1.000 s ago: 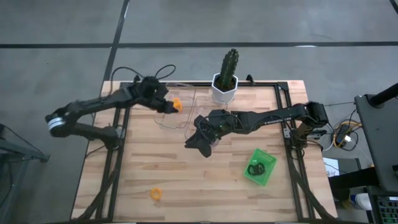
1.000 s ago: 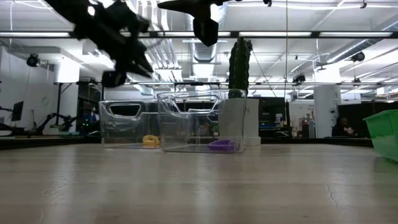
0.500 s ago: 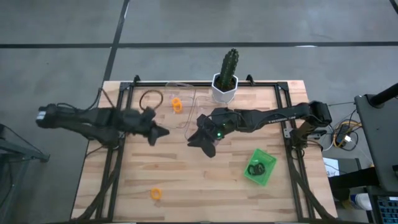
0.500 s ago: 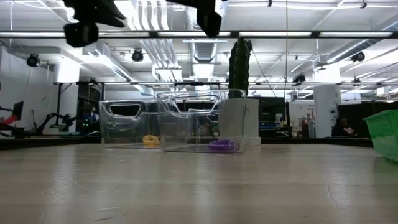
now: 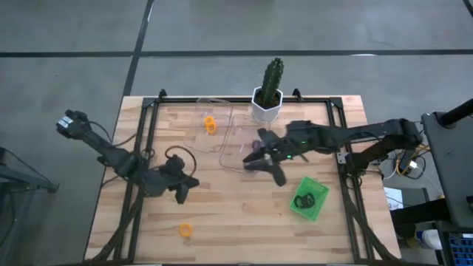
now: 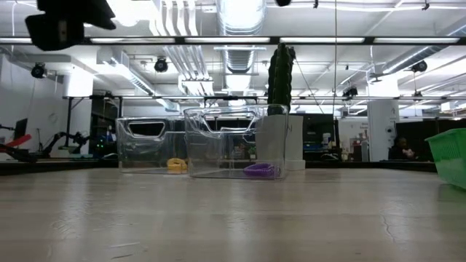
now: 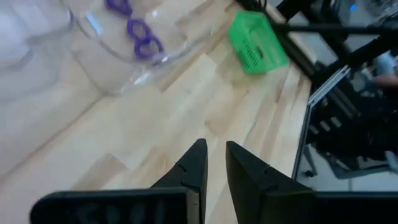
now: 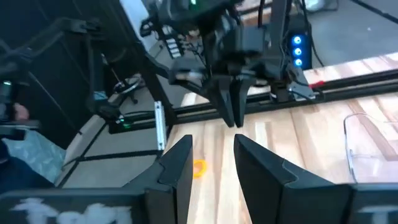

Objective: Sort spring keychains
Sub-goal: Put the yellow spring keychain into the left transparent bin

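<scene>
Scanning the table from left to right, we list what we find.

1. Left gripper (image 5: 185,188): sits over the bare boards at about 8 o'clock from the table's centre. Its wrist view shows the two fingers (image 7: 194,169) nearly together, a thin gap between them, nothing held.

2. Orange spring keychain (image 5: 185,230): lies alone on the wood at 7 o'clock, near the front edge, a little way from the left gripper. We judge it the next item to sort.

3. Clear plastic trays (image 5: 222,124): two, side by side at 11 to 12 o'clock. One holds an orange keychain (image 5: 210,123); the other holds purple keychains (image 7: 144,34).

4. Potted cactus (image 5: 269,89): stands at 12 o'clock, just beside the trays.

5. Right gripper (image 5: 275,168): hovers just right of centre, beside the purple tray. Its wrist view shows the fingers (image 8: 177,163) apart and empty.

6. Green square tray (image 5: 308,198): sits at 4 o'clock with black keychains (image 5: 304,199) inside.

Risks, as we judge them: the loose orange loop is small and springy, so a pinch off its middle could flick it away, perhaps off the near table edge. Left fingers this close together would push it along, not straddle it. Both arms reach toward the centre, so a carry to the trays could clip the right arm or knock a tray's thin wall.
</scene>
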